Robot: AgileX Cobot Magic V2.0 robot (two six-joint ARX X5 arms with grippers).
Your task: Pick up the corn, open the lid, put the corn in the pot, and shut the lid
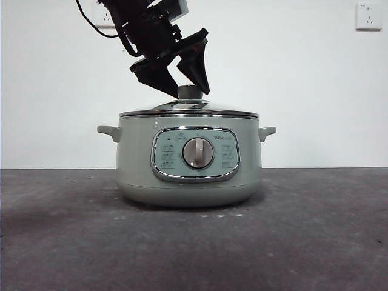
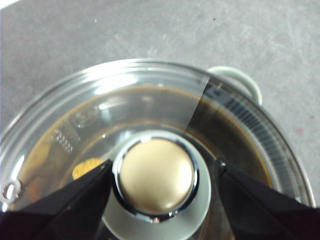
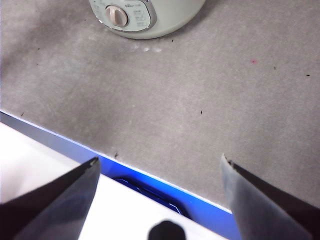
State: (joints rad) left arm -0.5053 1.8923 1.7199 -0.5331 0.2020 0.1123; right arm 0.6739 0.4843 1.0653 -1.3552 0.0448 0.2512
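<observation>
Front view: the left pincer (image 1: 182,82) comes down from the upper left, dark and bulky, its two jaws spread to either side of the sage-green knob (image 1: 190,92) on top of the lid (image 1: 189,110). The jaw tips sit level with the knob's upper part, and I cannot tell from here whether they touch it. The lid rests flat on the pot (image 1: 188,159), its metal rim seated all the way round, and the pot stands on the grey surface (image 1: 315,242) with its silver dial (image 1: 197,153) facing me.

From the left wrist view the same pincer (image 2: 160,175) is open wide, a jaw on each side of the knob (image 2: 156,175) with a slim gap left only on the right side, so it has hold of nothing. Just beyond one jaw, under the glass of the lid (image 2: 150,95), a yellow-orange patch shows inside the pot (the corn (image 2: 86,168), as far as the glare lets me judge). One side handle (image 2: 239,80) peeks out past the rim.

The right pincer (image 3: 159,172) waits well apart from the pot (image 3: 170,15), over the near edge of the surface (image 3: 200,90), jaws wide apart and empty.
</observation>
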